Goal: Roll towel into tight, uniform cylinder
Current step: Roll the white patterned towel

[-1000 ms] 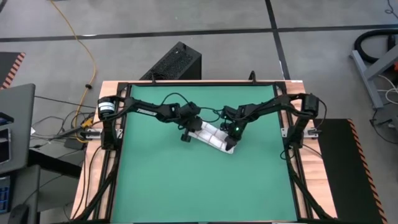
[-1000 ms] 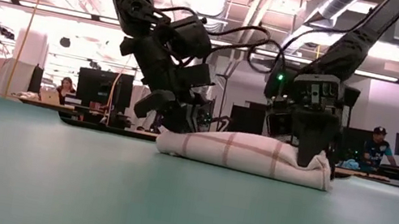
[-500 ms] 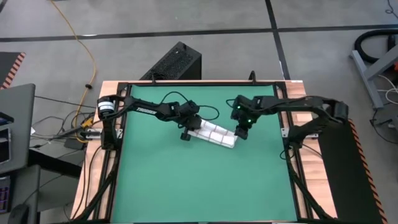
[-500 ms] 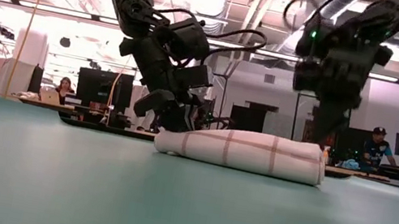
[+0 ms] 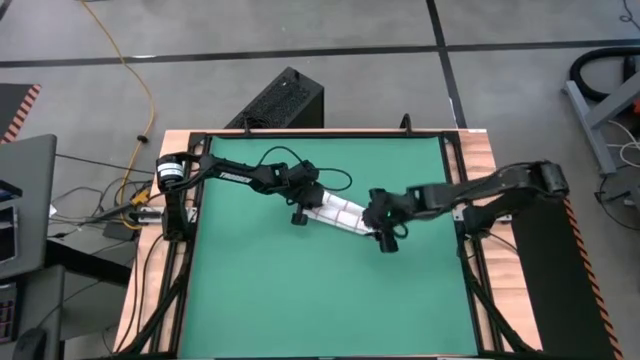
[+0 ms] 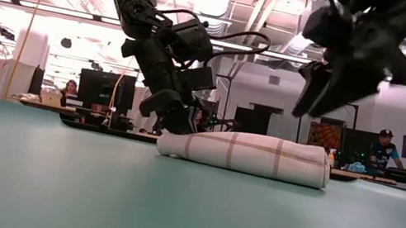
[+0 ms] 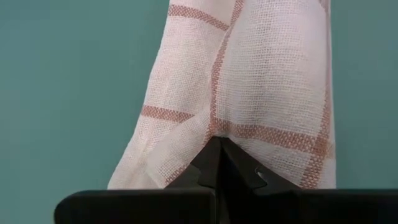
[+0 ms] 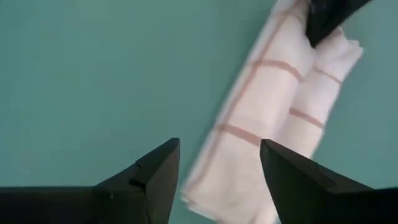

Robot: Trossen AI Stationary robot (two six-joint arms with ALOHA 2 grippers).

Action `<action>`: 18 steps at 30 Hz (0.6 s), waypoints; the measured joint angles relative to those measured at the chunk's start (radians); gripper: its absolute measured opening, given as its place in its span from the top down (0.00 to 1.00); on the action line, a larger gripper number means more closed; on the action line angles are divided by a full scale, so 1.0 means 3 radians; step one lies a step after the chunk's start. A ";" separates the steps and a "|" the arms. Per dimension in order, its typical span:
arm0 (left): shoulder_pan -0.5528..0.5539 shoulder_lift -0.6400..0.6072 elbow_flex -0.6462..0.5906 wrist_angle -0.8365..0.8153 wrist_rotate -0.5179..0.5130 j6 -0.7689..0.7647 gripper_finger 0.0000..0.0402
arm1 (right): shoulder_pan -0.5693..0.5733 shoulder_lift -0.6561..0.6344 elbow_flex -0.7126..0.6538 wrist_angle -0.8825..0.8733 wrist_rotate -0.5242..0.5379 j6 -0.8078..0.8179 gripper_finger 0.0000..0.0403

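Note:
The towel [image 5: 340,214], white with red-brown lines, lies rolled into a short cylinder [image 6: 246,154] slantwise on the middle of the green mat [image 5: 300,300]. My left gripper [image 5: 299,214] is shut at the roll's left end [image 7: 219,144]. My right gripper [image 6: 318,91] hangs open in the air above and just beyond the roll's right end, with nothing between its fingers [image 8: 217,149]. In the right wrist view the towel [image 8: 273,124] lies below it. My left gripper meets the roll's left end [image 7: 205,127] with its shut fingertips, slanting down from the table's left. Whether any cloth is caught between the tips, I cannot tell. The roll lies flat on the mat along its whole length.
The mat fills a black frame [image 5: 455,200] on a wooden table; much bare mat lies toward the near edge. A black box [image 5: 285,100] stands on the floor behind the table. People sit at desks [image 6: 64,94] in the room beyond.
My right gripper has come off the roll's right end, risen well clear of it, shifted a little toward the near edge, rolled about its axis and opened wider. The roll has stayed in place. My left gripper has kept at the left end.

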 joint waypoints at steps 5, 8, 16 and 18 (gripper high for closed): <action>0.0000 0.0000 0.0000 -0.0006 -0.0015 -0.0177 1.00 | 0.0155 0.0336 0.0000 -0.0002 0.0407 -0.0278 0.38; 0.0000 0.0000 0.0000 -0.0007 -0.0023 -0.0222 1.00 | 0.0133 0.0571 0.0001 0.0005 0.0394 -0.0288 0.39; 0.0000 0.0000 0.0000 -0.0017 -0.0029 -0.0320 1.00 | 0.0128 0.1157 0.0021 0.0031 0.0580 -0.0149 0.39; 0.0000 -0.0001 0.0000 -0.0030 -0.0027 -0.0322 1.00 | 0.0132 0.1253 0.0023 0.0029 0.0638 -0.0001 0.40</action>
